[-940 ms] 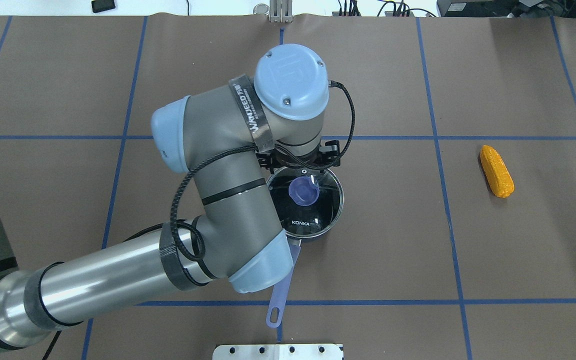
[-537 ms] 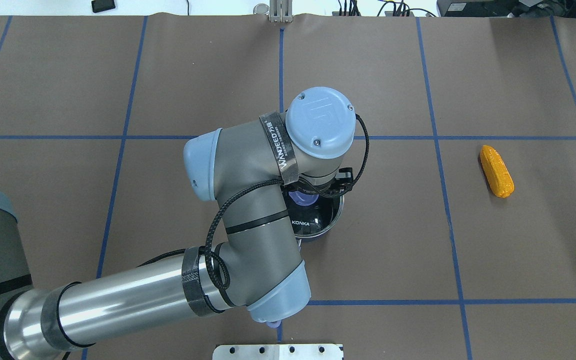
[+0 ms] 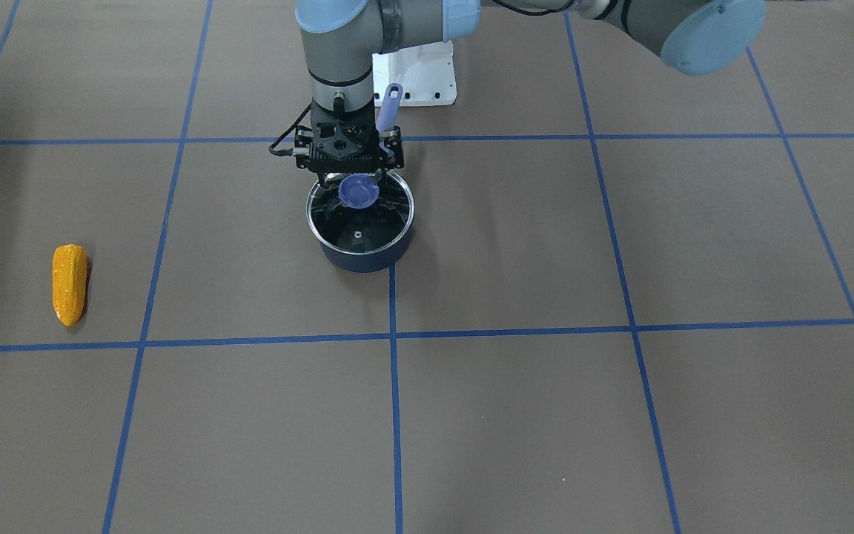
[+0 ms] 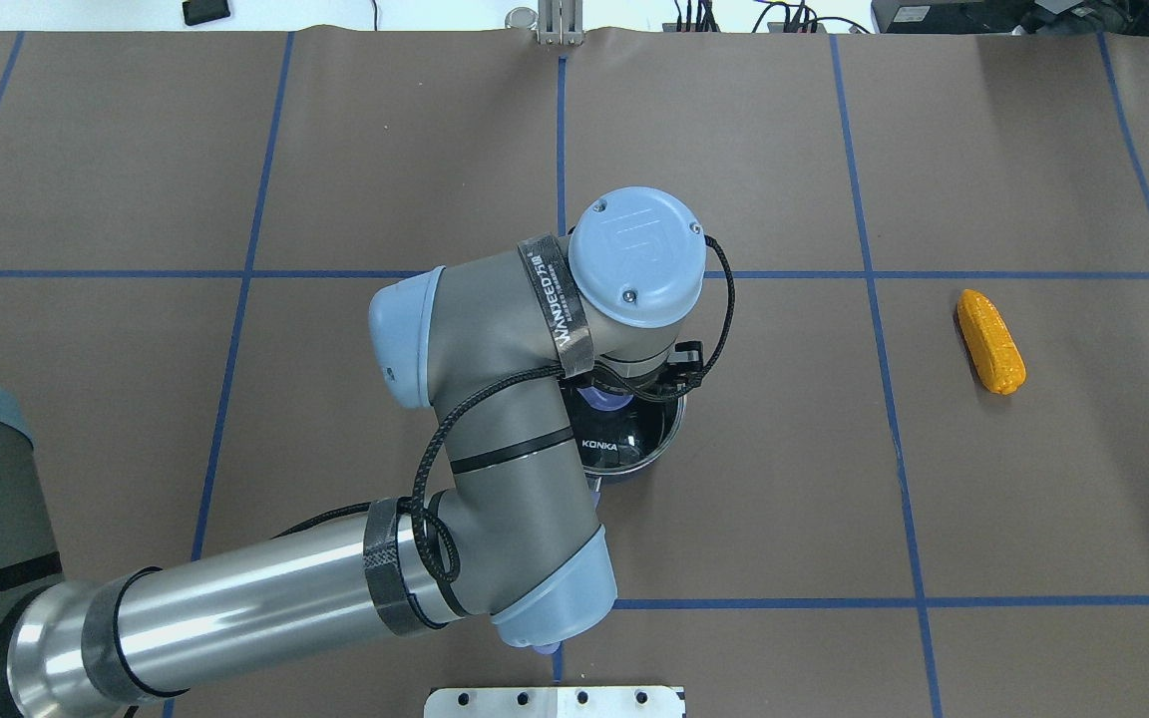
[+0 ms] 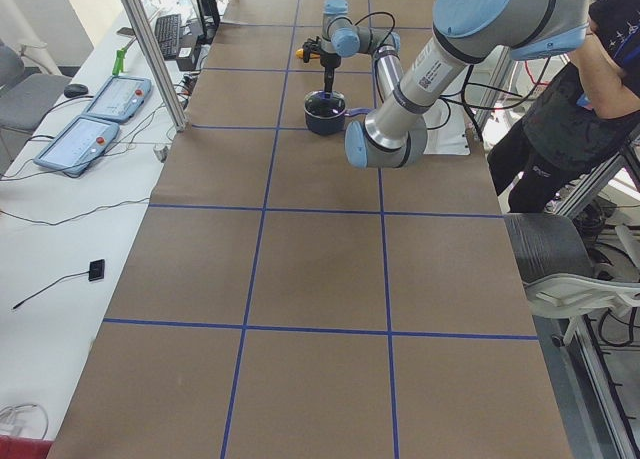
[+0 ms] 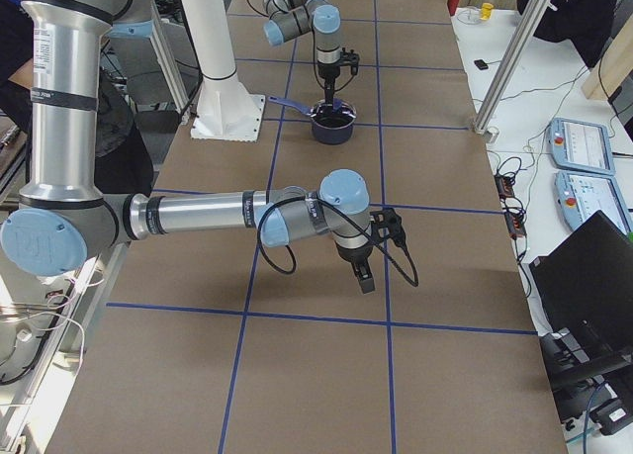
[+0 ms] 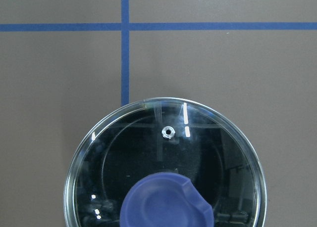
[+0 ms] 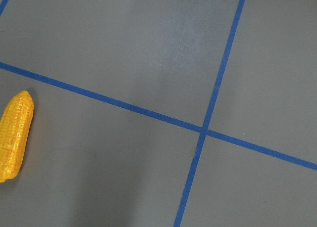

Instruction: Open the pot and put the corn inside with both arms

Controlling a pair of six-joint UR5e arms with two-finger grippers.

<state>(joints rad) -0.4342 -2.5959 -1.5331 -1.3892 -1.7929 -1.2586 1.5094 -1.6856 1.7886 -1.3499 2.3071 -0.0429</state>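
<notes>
The lid covers the pot, and our left gripper hovers with jaws apparently spread above the knob. The corn lies untouched at far left. We cannot tell how our right gripper holds its jaws.

This is a robotics lab: two arms on a white pedestal reach over a table covered in brown paper and marked into squares with blue tape. Aluminium posts frame it. Side benches hold teach pendants, a keyboard and a laptop, and a person stands by an office chair.
</notes>
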